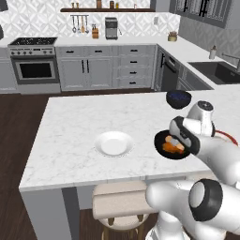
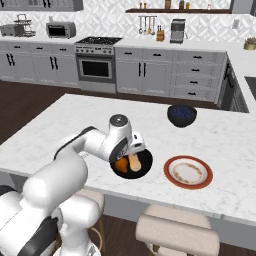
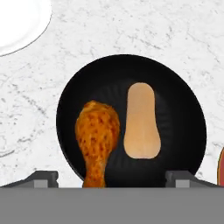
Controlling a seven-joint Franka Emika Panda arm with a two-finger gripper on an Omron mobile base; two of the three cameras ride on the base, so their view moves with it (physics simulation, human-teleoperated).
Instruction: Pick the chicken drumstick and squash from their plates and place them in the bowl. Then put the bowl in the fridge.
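Observation:
The black bowl (image 3: pixel 131 65) sits on the marble island with the orange-brown chicken drumstick (image 3: pixel 97 135) and the pale tan squash (image 3: pixel 141 122) lying side by side in it. My gripper (image 3: pixel 112 179) hangs open just above the bowl's near rim, fingers wide apart and holding nothing. From the base, the gripper (image 2: pixel 131 150) covers part of the bowl (image 2: pixel 145 162). The white plate (image 1: pixel 113 143) lies bare to the bowl's left, and the orange-rimmed plate (image 2: pixel 188 172) bare to its right. The fridge is out of view.
A dark blue bowl (image 2: pixel 181 115) stands further back on the island. Stools (image 1: pixel 119 199) are tucked under the near edge. Stove, cabinets and a sink counter line the far walls.

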